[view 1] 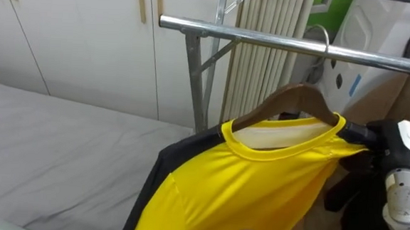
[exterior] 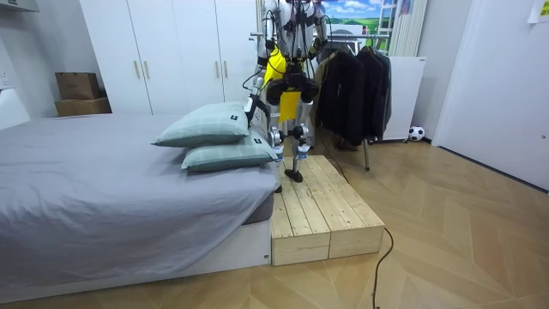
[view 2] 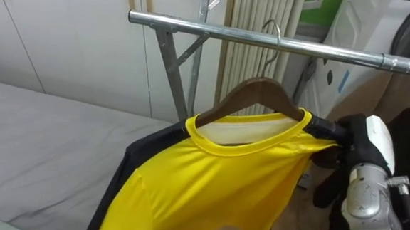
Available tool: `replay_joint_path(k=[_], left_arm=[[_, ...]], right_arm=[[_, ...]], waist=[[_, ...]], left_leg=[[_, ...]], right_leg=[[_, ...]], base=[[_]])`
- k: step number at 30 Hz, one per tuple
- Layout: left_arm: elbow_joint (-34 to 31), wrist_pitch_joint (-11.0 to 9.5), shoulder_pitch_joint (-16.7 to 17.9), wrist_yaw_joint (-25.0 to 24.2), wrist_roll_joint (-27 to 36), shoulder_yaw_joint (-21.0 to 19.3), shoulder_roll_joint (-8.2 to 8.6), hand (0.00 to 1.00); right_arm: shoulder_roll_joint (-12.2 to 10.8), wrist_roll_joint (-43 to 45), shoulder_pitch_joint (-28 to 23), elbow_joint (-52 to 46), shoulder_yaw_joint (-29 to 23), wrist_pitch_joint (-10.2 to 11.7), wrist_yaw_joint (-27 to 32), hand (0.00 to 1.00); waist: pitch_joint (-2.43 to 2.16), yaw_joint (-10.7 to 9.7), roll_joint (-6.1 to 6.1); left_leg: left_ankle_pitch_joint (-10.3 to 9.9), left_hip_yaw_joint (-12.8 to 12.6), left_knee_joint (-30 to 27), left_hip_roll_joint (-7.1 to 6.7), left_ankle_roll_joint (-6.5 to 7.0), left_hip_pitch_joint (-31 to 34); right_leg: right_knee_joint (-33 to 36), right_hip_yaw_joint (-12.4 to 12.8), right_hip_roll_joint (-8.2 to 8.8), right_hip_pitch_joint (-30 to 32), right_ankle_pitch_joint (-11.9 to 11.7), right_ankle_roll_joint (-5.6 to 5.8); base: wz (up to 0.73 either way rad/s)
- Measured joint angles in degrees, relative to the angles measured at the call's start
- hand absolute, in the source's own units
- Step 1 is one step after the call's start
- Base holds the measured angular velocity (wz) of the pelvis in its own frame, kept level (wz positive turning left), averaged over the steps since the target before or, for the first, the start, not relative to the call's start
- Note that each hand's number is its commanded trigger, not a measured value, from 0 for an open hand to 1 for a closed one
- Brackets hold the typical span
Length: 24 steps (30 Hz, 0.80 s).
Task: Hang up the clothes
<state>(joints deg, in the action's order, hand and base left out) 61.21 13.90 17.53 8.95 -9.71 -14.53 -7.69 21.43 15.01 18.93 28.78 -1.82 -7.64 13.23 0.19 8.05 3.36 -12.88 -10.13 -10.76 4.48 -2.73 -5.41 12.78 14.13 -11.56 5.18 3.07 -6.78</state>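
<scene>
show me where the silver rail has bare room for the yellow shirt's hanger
Bare: the silver metal rail from the slanted brace to the wooden hanger's hook, and the grey bedsheet at left. Crowded: right of the hook, by the right robot hand and dark clothes.

The shirt (view 1: 243, 189) is bright yellow with a black panel down one side, on a dark brown wooden hanger (view 1: 273, 105). The rail (view 1: 288, 43) is silver-grey metal. The bed (view 1: 53, 148) sheet is plain grey. The wardrobe (view 1: 88, 36) doors are white with pale wooden handles. The 2 pillows (exterior: 206, 126) are pale green with a faint check, and the platform (exterior: 322, 210) is light pine.
</scene>
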Motion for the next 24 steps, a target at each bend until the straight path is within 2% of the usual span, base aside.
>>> replay_joint_path(k=[8,11,12,14,17,19,20,22,23,24], left_arm=[[-1.17,0.00,0.77,0.00,0.02,0.04,0.27,0.00],[-2.70,0.42,1.07,0.00,-0.07,-0.06,0.26,0.00],[-4.04,1.08,1.04,0.01,-0.17,-0.50,0.26,0.00],[-6.48,1.27,0.95,0.16,-1.27,-1.21,0.25,0.00],[-15.33,2.42,0.99,0.89,-1.16,-0.66,0.32,0.00],[-24.26,2.15,0.55,3.35,-1.11,1.34,0.31,0.00],[-26.61,1.97,0.38,3.96,-1.09,1.40,0.30,0.00],[-36.87,-0.68,-0.52,6.12,-1.01,3.29,0.25,0.00],[-39.25,-1.81,-1.01,6.56,-1.03,3.67,0.22,0.00],[-42.88,-4.40,-2.79,7.36,-1.01,4.33,0.02,0.00]], right_arm=[[0.05,-2.23,0.04,1.69,0.00,-0.03,0.44,1.00],[0.14,-2.20,0.05,1.84,0.00,0.02,0.84,1.00],[0.15,-2.24,0.07,2.55,-0.01,0.16,1.55,1.00],[0.14,-2.20,0.17,3.99,-0.01,0.29,2.18,1.00],[0.09,-2.56,1.14,6.07,0.04,0.30,2.95,1.00],[0.10,-4.19,1.80,7.19,0.05,0.30,3.52,1.00],[0.11,-4.08,1.80,7.19,0.05,0.31,3.66,1.00],[0.10,-3.88,1.80,7.20,0.00,0.52,5.07,1.00],[0.10,-3.77,1.79,7.21,-0.01,0.67,5.40,1.00],[0.10,-3.45,1.79,7.21,-0.10,0.85,6.19,1.00]], waist=[[-0.01,-0.06,0.09],[-0.01,-0.15,0.13],[0.01,-0.41,0.14],[0.08,-0.66,0.38],[0.27,-1.15,0.57],[0.65,-1.73,1.05],[0.76,-1.90,1.15],[1.01,-2.97,1.18],[1.06,-3.33,1.12],[1.12,-3.50,1.03]], left_leg=[[0.02,0.00,-0.11,-0.14,-0.02,0.15],[0.02,0.25,-0.13,-0.14,-0.02,-0.05],[0.03,0.90,-0.19,-0.16,-0.04,-0.20],[0.10,1.51,-0.24,-0.19,-0.12,-0.20],[0.16,2.12,-0.81,-0.24,-0.18,0.58],[0.41,2.32,-0.87,-0.35,-0.22,0.61],[0.42,2.32,-0.87,-0.34,-0.24,0.63],[0.44,2.51,-0.88,-0.40,-0.22,0.52],[0.46,2.55,-0.84,-0.43,-0.18,0.43],[0.58,2.19,-0.57,-0.49,0.01,0.24]], right_leg=[[0.03,1.03,-0.21,0.01,0.17,0.34],[0.13,0.64,-0.13,-0.11,0.13,0.27],[-0.06,-0.22,0.11,-0.10,-0.03,0.00],[-0.15,-0.32,0.13,-0.41,0.35,0.22],[-0.18,-0.45,0.24,-0.55,0.26,0.20],[-0.14,-0.53,0.32,-0.49,0.09,0.18],[-0.18,-0.53,0.32,-0.48,0.04,0.17],[-0.70,-0.35,0.39,-0.90,-0.23,0.33],[-0.95,-0.34,0.44,-1.06,-0.37,0.39],[-1.03,-0.08,0.45,-1.04,-0.53,0.46]], base=[[0.00],[0.06],[0.22],[0.19],[0.07],[0.02],[-0.05],[-0.02],[-0.06],[-0.13]])
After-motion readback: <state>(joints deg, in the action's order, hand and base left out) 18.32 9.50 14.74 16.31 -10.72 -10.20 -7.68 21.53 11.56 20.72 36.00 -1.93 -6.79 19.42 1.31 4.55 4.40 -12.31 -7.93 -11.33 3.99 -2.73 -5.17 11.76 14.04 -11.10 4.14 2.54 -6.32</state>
